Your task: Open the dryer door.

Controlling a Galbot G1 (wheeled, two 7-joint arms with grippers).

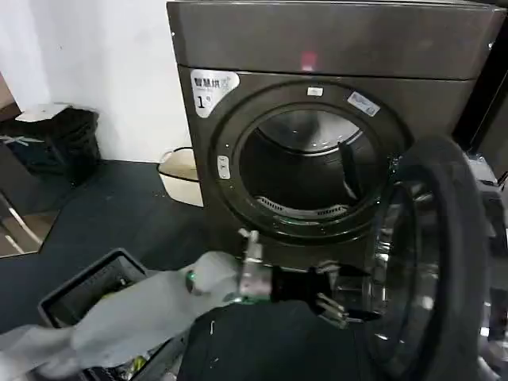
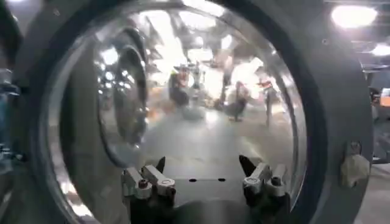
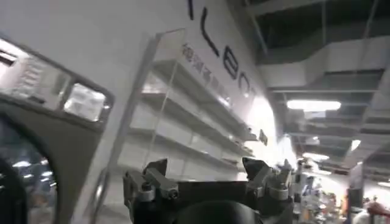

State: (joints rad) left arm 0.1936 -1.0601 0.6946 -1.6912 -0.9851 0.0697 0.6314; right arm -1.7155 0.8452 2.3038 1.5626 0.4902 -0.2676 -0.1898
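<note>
With the dryer door [image 1: 444, 262] swung wide beside my released left claw [image 1: 343, 311], I judge pushing the door wider comes next.

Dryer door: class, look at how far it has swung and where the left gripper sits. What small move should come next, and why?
Probably push the left gripper on against the dryer door to swing it wider. The door hangs wide, clear of the drum opening, and the gripper's fingers are open beside its inner side, holding nothing. The right gripper is open too, up beside the machine.
</note>
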